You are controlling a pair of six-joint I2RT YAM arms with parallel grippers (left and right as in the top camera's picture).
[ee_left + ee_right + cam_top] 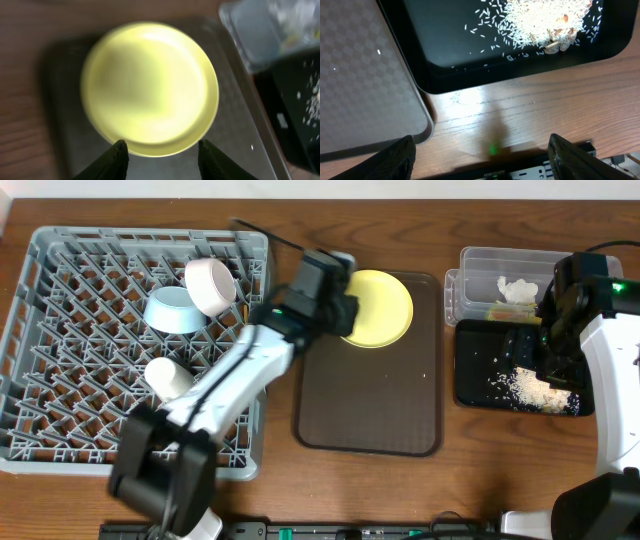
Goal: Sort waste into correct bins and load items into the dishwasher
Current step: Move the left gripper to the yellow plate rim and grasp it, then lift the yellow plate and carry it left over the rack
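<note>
A: Which step is this?
B: Loading the plate (378, 308), I'd say. It lies flat at the far end of the brown tray (370, 400). The blue bowl (172, 310), white bowl (210, 285) and cup (168, 377) are already in the rack (120, 238), and the rice (540, 20) is in the black tray (445, 60).
A: And the left pincer (161, 147)?
B: Partly open and empty, with its tips well above the plate's left part.
A: So the next move?
B: Come down, work a finger under the rim, close, lift, then swing left to the rack. A flat plate offers little to bite on, so I'd expect slipping.
A: Room?
B: The rack's near-left part shows free pegs. The tub (480, 265) stands near the tray's right edge, so keep clear of it. The right pincer (482, 150) hangs wide open and empty over the black tray, well apart from the plate.
</note>
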